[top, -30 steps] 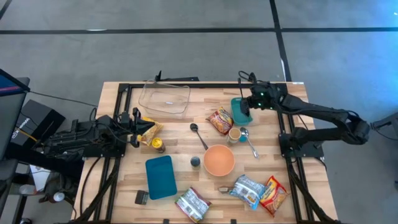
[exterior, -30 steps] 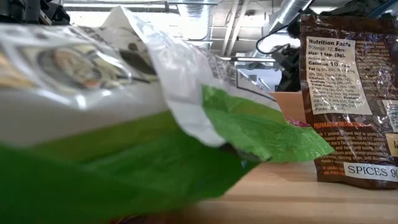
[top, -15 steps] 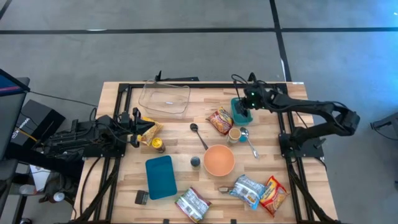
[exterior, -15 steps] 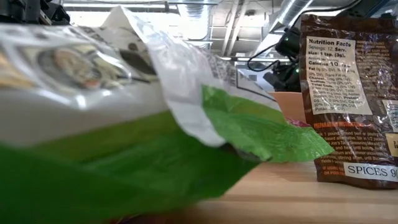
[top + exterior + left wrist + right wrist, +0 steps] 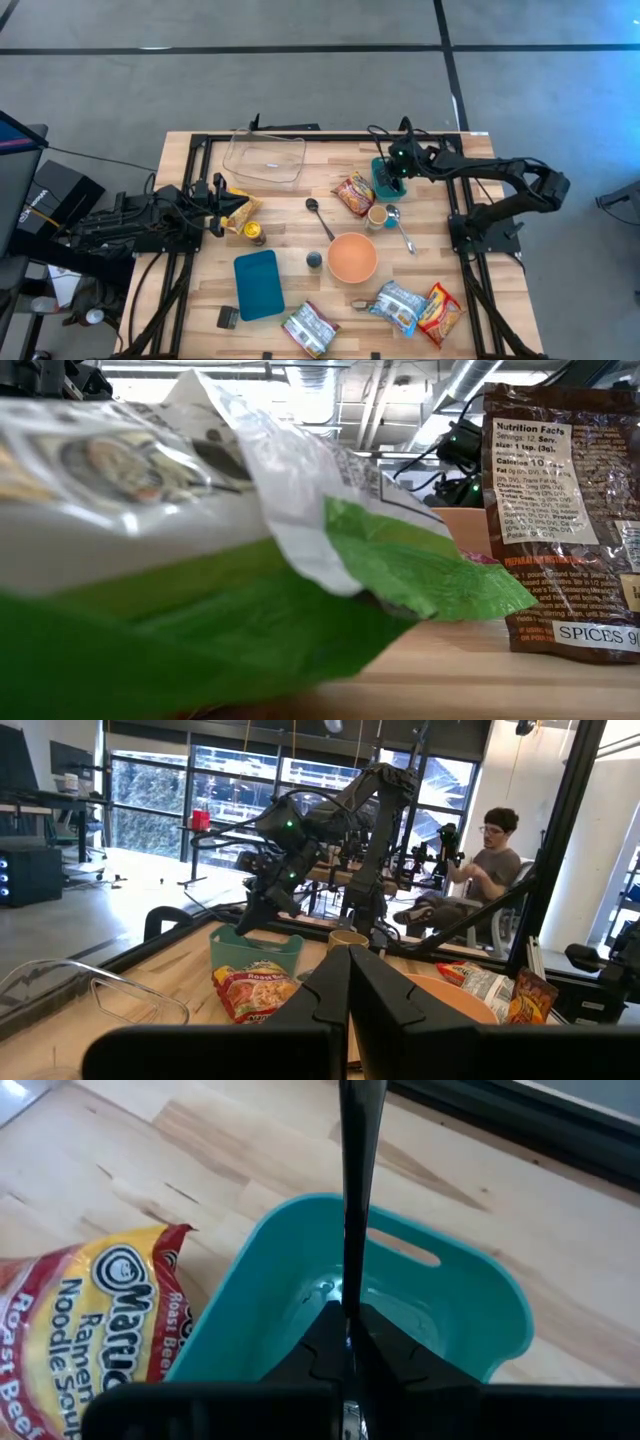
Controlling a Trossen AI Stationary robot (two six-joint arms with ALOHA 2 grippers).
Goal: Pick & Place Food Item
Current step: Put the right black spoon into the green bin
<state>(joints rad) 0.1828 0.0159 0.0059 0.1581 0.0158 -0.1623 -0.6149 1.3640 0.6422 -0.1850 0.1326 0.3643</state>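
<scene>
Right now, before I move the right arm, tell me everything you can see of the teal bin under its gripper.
The teal bin is a small open-topped tub that looks like smooth plastic, with rounded corners and a slot handle cut into one wall. It stands upright on the wooden table at its far right side and looks empty. The shut right gripper hangs above its opening, pointing into it. A red ramen packet lies right beside one wall; I cannot tell if they touch.

The dark brown spice packet [image 5: 560,520] standing on the wooden worktop [image 5: 450,675] carries a white panel reading "Nutrition Facts", "Calories 10", and lower "SPICES". The red and yellow noodle packet [image 5: 85,1320] reads "Ramen Noodle Soup" and "Roast Beef"; its brand is only partly visible.
</scene>
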